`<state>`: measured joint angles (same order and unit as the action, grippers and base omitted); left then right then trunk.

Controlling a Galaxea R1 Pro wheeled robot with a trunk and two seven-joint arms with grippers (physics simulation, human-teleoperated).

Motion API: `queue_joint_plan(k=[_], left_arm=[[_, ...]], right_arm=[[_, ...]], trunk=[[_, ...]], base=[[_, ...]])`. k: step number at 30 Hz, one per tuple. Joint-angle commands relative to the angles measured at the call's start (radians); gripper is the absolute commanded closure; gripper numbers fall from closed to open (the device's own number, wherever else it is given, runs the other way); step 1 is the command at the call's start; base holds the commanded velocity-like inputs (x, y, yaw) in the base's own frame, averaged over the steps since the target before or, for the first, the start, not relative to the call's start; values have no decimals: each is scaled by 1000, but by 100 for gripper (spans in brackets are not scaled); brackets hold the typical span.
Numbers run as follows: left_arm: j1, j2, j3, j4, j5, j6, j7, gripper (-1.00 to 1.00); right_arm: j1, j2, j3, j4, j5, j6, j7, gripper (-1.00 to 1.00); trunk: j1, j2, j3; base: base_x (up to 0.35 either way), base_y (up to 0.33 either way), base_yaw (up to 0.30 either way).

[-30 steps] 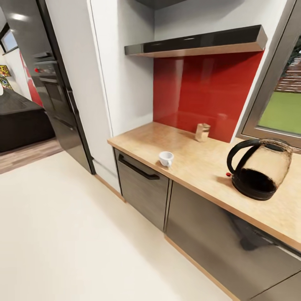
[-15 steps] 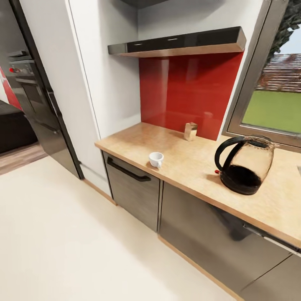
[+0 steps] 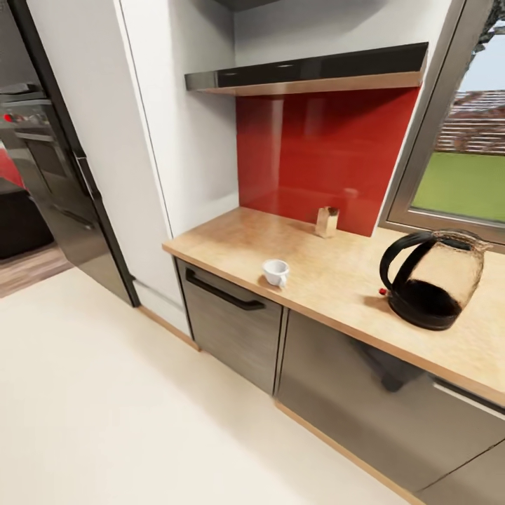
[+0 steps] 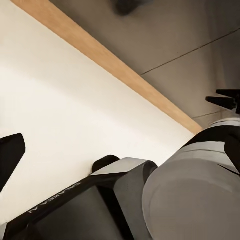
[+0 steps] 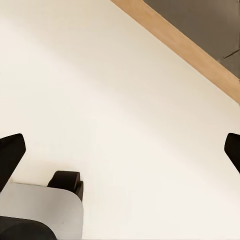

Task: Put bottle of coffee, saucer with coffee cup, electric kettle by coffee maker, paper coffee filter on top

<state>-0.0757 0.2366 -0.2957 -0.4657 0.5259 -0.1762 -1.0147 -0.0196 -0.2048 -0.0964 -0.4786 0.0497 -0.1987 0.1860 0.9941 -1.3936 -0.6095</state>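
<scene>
With both grippers hanging wide and empty over the floor [image 5: 120, 100], the cup [image 3: 275, 272] is sitting near the counter [image 3: 330, 273] edge, the kettle [image 3: 433, 280] further right, so a careless approach is risking knocking the cup off.

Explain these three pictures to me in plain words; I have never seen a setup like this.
These are simulator renders from a wheeled two-armed robot in a kitchen. The big picture comes from its head camera. It looks down at a wooden countertop carrying a white coffee cup, a glass electric kettle and a small tan packet near the red wall, too small to identify.

The other two come from cameras near each gripper, both pointing at the pale floor. In the right wrist view, the right gripper has its dark fingertips far apart at the picture's edges, open and empty. In the left wrist view, both left fingertips show, far apart, one of them against the robot's grey body.
</scene>
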Motion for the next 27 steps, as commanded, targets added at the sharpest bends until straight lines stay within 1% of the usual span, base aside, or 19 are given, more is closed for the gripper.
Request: queue_joint_plan(k=[1, 6, 23, 27], left_arm=[[-1, 1, -8, 1, 8, -6, 1, -100], [-1, 1, -8, 1, 8, -6, 1, -100], [-1, 1, -8, 1, 8, -6, 6, -100], [-1, 1, -8, 1, 8, -6, 8, -100]], right_arm=[[0, 1, -8, 0, 5, -3, 9, -100], [0, 1, -8, 0, 5, -2, 9, -100], [0, 2, -8, 0, 5, -2, 9, -100], [0, 2, -8, 0, 5, -2, 9, -100]], trunk=[[0, 0, -1], [0, 0, -1], [0, 0, -1], [0, 0, -1]], base=[[132, 310, -3], [110, 244, -114], [7, 16, -271], [68, 113, -189]])
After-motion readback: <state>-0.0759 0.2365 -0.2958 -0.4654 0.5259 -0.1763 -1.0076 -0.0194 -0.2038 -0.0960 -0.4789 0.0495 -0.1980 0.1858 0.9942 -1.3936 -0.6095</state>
